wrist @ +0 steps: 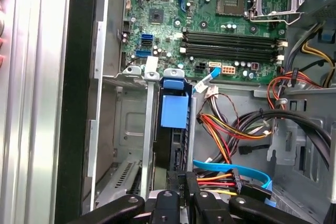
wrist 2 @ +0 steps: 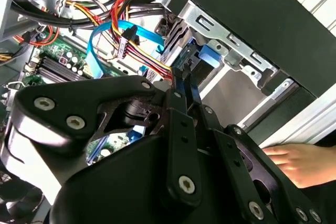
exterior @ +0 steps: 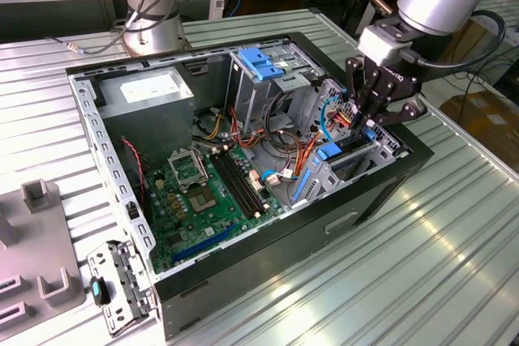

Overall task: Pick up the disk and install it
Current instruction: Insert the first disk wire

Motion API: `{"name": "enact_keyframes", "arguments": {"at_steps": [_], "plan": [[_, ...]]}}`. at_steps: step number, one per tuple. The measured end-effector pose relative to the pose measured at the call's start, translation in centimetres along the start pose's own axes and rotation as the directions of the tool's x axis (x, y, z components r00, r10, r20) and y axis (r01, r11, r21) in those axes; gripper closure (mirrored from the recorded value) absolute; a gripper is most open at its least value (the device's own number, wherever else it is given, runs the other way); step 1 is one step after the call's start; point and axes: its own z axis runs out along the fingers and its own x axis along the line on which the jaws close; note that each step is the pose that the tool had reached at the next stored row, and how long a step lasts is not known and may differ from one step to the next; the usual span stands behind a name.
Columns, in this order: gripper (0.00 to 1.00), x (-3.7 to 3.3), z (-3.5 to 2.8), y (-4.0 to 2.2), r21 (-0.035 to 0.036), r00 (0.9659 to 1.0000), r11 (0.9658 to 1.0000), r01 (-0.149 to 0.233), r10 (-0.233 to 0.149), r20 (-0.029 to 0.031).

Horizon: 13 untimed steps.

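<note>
The disk [wrist: 174,113], dark with bright blue side rails, stands on edge in the metal drive bay [wrist: 124,129] at the front corner of the open computer case [exterior: 366,197]. In the exterior view its blue end tab [exterior: 329,151] shows at the bay, on that view's right. My gripper [exterior: 369,121] reaches down into this corner. In both wrist views its fingers [wrist 2: 181,85] stand close together, pinched on the disk's near end by a blue rail [wrist 2: 209,56]. The lower part of the disk is hidden inside the bay.
The motherboard [exterior: 203,192] lies on the case floor. Red, yellow and orange wires and a thin blue cable [wrist: 231,169] hang beside the bay. A tall metal cage carries a lighter-blue block [exterior: 259,62]. A person's hand [wrist 2: 294,163] rests outside the case wall.
</note>
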Motion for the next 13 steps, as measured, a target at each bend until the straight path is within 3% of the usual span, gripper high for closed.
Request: {"name": "enact_keyframes", "arguments": {"at_steps": [4,8,13], "plan": [[0.83,0.12,0.06,0.01,0.0,0.9999,0.9999,-0.017,0.017,0.0024],[0.83,0.12,0.18,0.0,-0.0002,0.9977,0.9977,-0.068,0.068,0.0034],[0.83,0.13,0.36,-0.14,-0.0007,0.9977,0.9977,-0.068,0.068,0.0034]]}}
